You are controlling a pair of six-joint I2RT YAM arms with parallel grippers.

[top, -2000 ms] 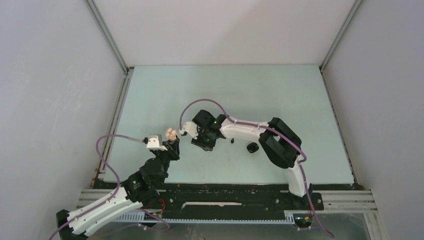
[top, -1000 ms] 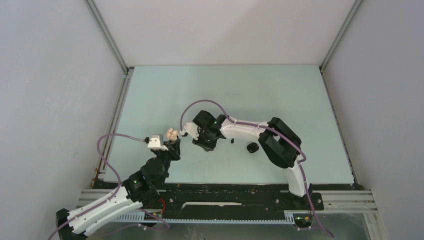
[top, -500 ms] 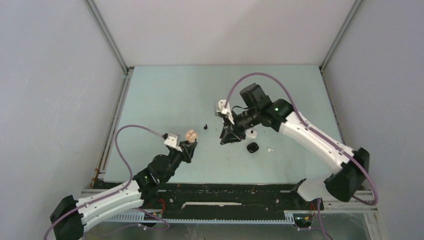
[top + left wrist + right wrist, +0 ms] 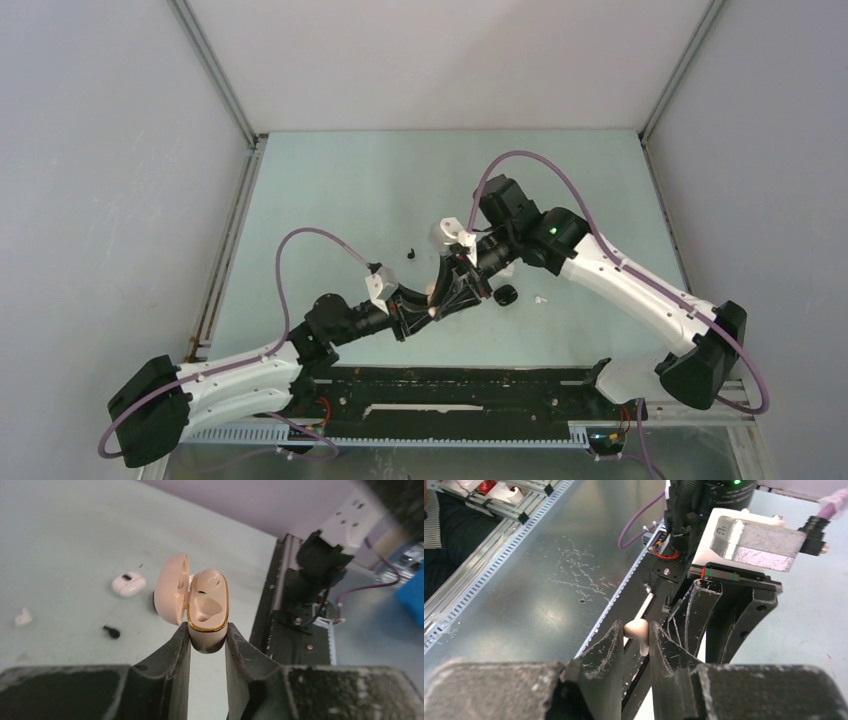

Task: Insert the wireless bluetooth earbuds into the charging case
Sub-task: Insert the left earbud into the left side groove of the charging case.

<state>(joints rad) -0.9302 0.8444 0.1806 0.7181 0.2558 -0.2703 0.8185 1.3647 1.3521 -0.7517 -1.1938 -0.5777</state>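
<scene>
**Over the table's middle, a bud is brought up to the open case**

Above the pale green table (image 4: 330, 180), close to its near edge, the two arms meet nose to nose. The left gripper (image 4: 207, 636) has its jaws closed on the body of a cream charging case (image 4: 207, 615), held clear of the surface with its lid (image 4: 171, 595) swung open to one side. The right gripper (image 4: 637, 633) is pinched shut on a cream earbud (image 4: 635, 627) and, in the overhead view, its tip sits just beside the case.

As to progress, one socket of the case looks already filled by a seated bud (image 4: 207, 581), while the socket next to it shows as an empty hollow. So this case seems half done, and the held bud is not yet in it (how close it is to the socket I cannot tell).

A good deal appears to remain. Loose on the table lie a black bud (image 4: 411, 252) and a white bud (image 4: 540, 299), with a black case (image 4: 506, 294) resting near the grippers. After the cream bud goes home there is the lid to close, then the other buds to be homed.
</scene>
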